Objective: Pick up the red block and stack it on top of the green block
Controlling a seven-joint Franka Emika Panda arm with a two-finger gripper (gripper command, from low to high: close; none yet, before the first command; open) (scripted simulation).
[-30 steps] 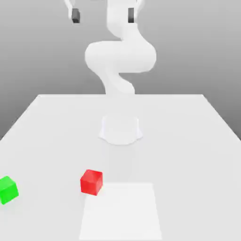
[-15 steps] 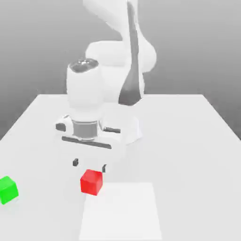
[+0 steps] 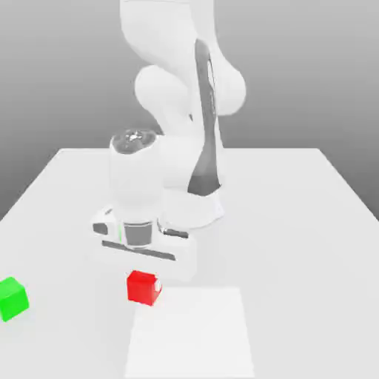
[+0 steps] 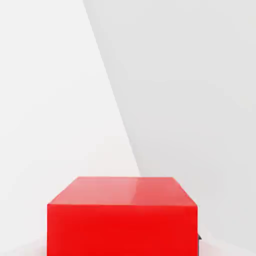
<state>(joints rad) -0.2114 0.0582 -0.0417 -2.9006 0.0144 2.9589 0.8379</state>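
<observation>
The red block point(image 3: 143, 287) rests on the table a little toward the exterior view's left of centre, near the front. My gripper point(image 3: 142, 281) has come down over it, open, with the white hand just above the cube and the fingers straddling its sides. The hand view looks onto the red block point(image 4: 122, 215) from close up, and a dark fingertip point(image 4: 199, 245) shows just beside one edge. The green block point(image 3: 12, 298) sits apart on the table at the exterior view's far left.
The arm's round white base point(image 3: 200, 211) stands behind the hand at mid-table. A paler square patch point(image 3: 189, 333) marks the table point(image 3: 296, 222) surface in front of the red block.
The hand swung down from high above the table, then dropped lower until its fingers stand around the red block. Neither block has moved.
</observation>
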